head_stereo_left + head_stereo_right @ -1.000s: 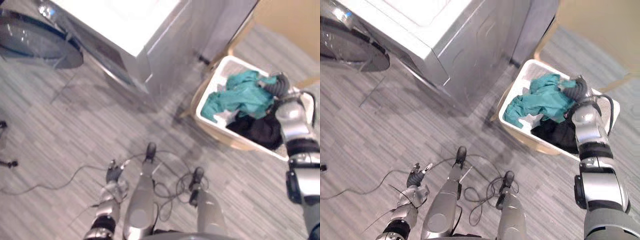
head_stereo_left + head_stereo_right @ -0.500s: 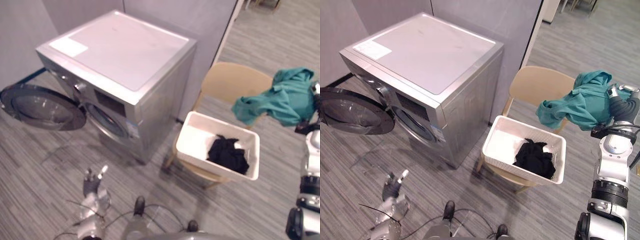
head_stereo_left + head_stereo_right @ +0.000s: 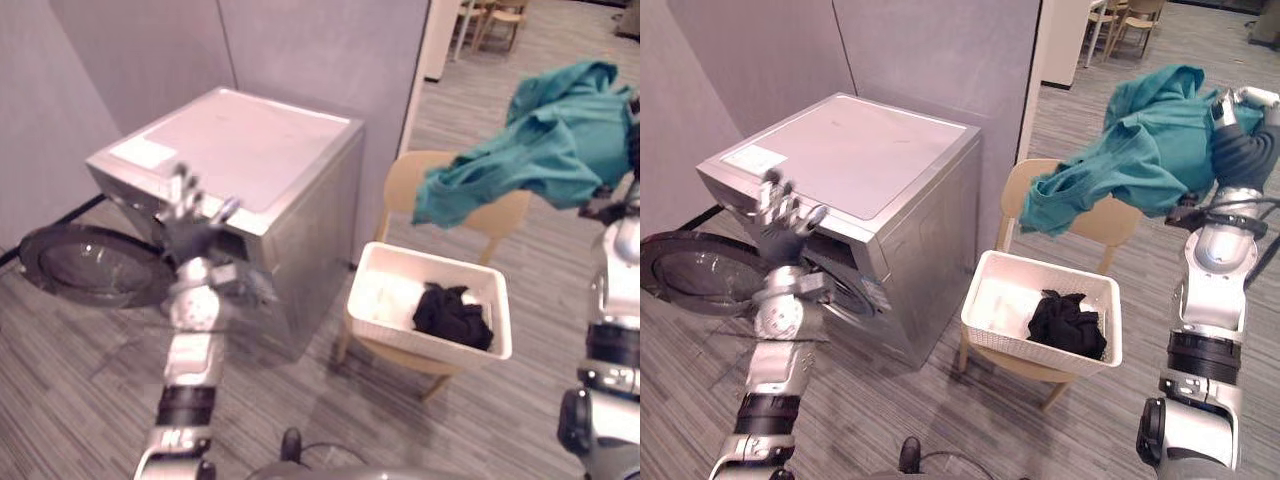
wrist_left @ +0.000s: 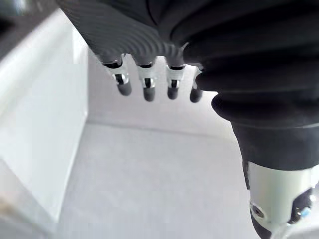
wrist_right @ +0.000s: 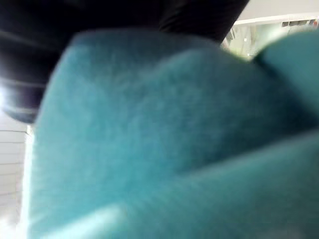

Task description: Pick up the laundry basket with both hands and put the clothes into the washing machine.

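My right hand [image 3: 1238, 140] is raised high at the right, shut on a teal garment [image 3: 1130, 150] that hangs over the chair; the same teal cloth [image 5: 164, 149] lies close against the hand in the right wrist view. The white laundry basket [image 3: 1035, 345] sits on a wooden chair [image 3: 1118, 222] with a black garment [image 3: 1065, 322] inside. My left hand [image 3: 780, 228] is up in front of the silver washing machine [image 3: 855, 165], its fingers [image 4: 147, 84] straight and holding nothing. The machine's round door [image 3: 80, 265] stands open at the left.
A grey partition wall [image 3: 930, 60] stands behind the machine. Striped grey floor [image 3: 940, 410] lies between me and the basket. More chairs [image 3: 1120, 15] stand far back in the room beyond the wall.
The camera has tilted up. My right hand lifted the teal garment out of the basket and high above the chair. My left hand rose from low by the floor to the machine's front.
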Robot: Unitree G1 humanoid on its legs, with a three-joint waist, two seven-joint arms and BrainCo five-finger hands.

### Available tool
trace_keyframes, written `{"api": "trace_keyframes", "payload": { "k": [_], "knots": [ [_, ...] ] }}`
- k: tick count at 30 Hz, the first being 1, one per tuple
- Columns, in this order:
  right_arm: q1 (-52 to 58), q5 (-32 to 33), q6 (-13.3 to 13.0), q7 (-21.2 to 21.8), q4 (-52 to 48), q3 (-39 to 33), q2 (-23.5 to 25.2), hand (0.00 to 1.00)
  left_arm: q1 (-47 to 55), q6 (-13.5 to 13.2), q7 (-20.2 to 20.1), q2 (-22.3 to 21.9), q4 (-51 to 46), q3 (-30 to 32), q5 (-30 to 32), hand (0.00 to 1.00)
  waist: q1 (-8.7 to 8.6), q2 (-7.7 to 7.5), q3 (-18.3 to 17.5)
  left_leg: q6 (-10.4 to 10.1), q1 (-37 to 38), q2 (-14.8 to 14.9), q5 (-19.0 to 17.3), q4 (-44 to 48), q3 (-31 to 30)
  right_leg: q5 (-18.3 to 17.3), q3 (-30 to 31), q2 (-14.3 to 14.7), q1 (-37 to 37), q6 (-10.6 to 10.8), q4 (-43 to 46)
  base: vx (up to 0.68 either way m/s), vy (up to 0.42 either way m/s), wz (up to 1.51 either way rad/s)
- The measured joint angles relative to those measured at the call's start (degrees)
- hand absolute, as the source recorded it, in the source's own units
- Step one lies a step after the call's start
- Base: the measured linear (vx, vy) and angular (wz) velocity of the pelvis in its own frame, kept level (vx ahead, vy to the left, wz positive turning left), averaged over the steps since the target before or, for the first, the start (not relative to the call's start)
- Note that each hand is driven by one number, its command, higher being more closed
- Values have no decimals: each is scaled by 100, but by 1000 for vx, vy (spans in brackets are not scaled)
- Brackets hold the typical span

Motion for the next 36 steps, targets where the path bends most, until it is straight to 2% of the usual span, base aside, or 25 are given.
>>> {"api": "trace_keyframes", "payload": {
  "k": [4,7,12,17,23,30,36],
  "knots": [
    [-363,50,0,6,-153,207,-1,100,-794,51,-375,15,509,-875,-16,0,-53,-1,-5,0,54,71,0,0,116,19,96,35,5,-16,-25,6,-10,-12],
    [-661,61,-3,4,-241,372,-6,100,-1339,156,-642,27,946,-1338,-82,0,-192,-2,-8,0,56,76,1,0,134,20,105,41,4,-17,-32,10,-7,-3],
    [-811,61,-1,10,-434,766,17,100,-2022,321,-767,-53,1727,-2034,-131,0,-277,-37,-42,0,69,85,3,1,287,93,208,72,-2,-34,-134,19,1,-11],
    [-1002,60,-3,15,-439,881,282,100,-2662,495,-797,-511,2360,-2575,-127,0,-327,-46,-48,-2,71,128,6,0,320,116,284,127,-39,-58,-162,7,-7,-9],
    [-1112,55,-3,10,-438,1074,553,100,-3235,512,-738,-973,2848,-2858,-110,0,-354,-47,-48,-15,78,199,16,0,381,125,367,193,-86,-72,-163,1,-15,-9],
    [-1148,56,-4,-1,-439,1076,881,100,-3531,515,-641,-1178,3055,-2880,-115,0,-399,-85,-43,-84,93,210,67,0,381,125,391,202,-92,-72,-163,2,-5,-2],
    [-1147,47,-2,-2,-438,1093,1123,100,-3897,515,-483,-1279,3118,-3000,-192,0,-434,-229,-47,-85,112,215,67,1,436,125,441,202,-102,-72,-165,-2,-1,-3]
  ]
}}
